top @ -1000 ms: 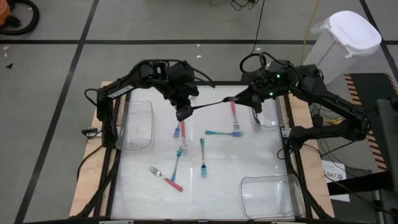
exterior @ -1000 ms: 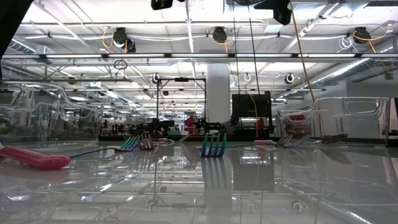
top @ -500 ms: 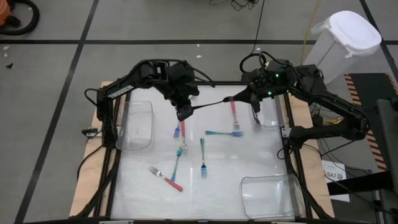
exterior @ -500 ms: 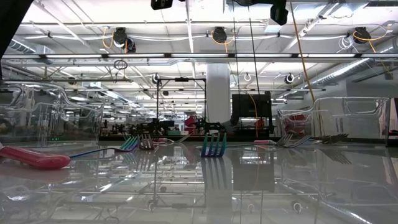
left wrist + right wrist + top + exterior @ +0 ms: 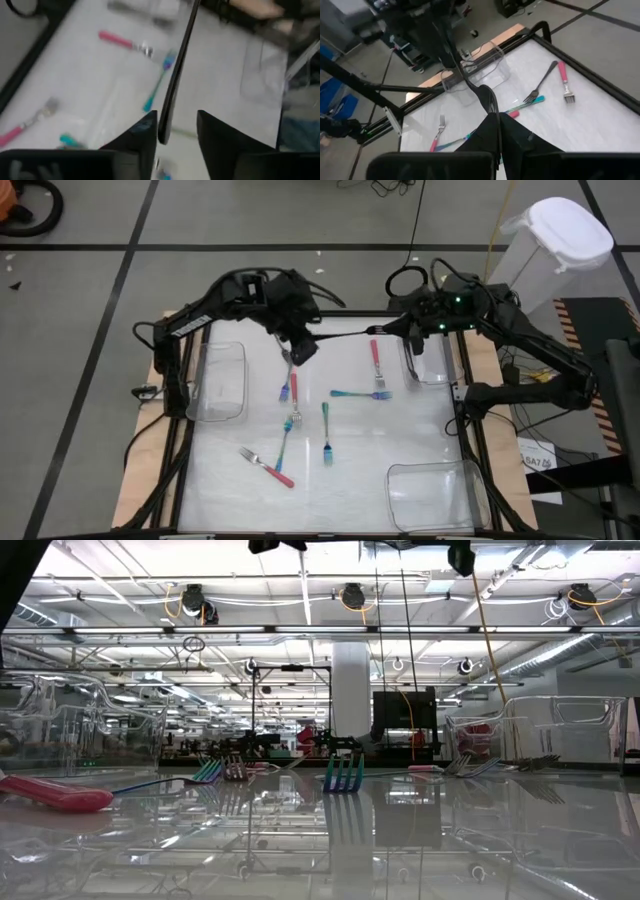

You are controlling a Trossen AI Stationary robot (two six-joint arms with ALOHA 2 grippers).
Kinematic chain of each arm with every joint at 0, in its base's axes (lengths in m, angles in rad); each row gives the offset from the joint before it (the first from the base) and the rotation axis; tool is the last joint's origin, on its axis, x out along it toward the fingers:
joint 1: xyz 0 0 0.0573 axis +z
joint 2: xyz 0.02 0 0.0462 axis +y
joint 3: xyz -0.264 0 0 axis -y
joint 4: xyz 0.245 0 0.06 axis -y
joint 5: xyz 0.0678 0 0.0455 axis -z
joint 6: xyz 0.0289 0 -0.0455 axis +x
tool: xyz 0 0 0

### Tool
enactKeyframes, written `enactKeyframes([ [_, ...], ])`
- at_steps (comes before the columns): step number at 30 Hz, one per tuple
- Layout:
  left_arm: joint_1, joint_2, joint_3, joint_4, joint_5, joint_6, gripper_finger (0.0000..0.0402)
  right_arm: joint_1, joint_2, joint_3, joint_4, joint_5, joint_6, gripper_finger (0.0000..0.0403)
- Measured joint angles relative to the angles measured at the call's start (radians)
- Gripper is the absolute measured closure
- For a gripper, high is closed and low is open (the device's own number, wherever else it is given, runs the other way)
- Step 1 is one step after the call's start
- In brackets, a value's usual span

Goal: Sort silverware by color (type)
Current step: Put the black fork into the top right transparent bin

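The right gripper's (image 5: 387, 330) fingers (image 5: 520, 135) are pressed together on one end of the black fork (image 5: 345, 336), whose tines stick out past the fingertips in the right wrist view. The left gripper's (image 5: 300, 348) fingers (image 5: 217, 137) stand parted, with the fork's other end (image 5: 175, 80) lying in the gap close to one finger; I cannot tell if that finger touches it. The fork hangs roughly level above the far middle of the table (image 5: 400, 430), bridging the two grippers.

Three clear bins sit on the table: one at the left edge (image 5: 222, 380), one at the far right below the right arm (image 5: 432, 368), and one at the near right corner (image 5: 435, 485).

The other forks lie loose on the table surface, except a black one in the far right bin. A pink fork (image 5: 376, 365) lies just under the black fork's right end, with a teal fork (image 5: 355, 394) crosswise near its tines. Another teal fork (image 5: 326, 430) lies in the middle, pointing toward the near edge. Below the left gripper a pink-handled (image 5: 293, 385) and a blue-handled fork (image 5: 284, 392) lie close side by side, and a teal one (image 5: 285, 438) just nearer. Nearest the front, a pink fork (image 5: 270, 466) lies at a slant, apart from the rest.

In the low view both grippers show only as dark shapes at the top edge.
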Motion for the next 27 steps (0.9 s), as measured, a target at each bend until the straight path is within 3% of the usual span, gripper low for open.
enactKeyframes([
  [6,0.045,-0.069,0.001,0.131,-0.006,-0.032,0.0216,-0.051,-0.058,0.0,0.004,0.003,0.016,0.0402],
  [14,0.105,-0.126,0.002,0.378,-0.018,-0.056,0.0213,-0.107,-0.135,0.0,0.098,0.072,0.077,0.0402],
  [27,0.124,-0.142,0.001,0.798,-0.014,-0.081,0.0213,-0.128,-0.164,0.0,0.479,0.146,0.174,0.0402],
])
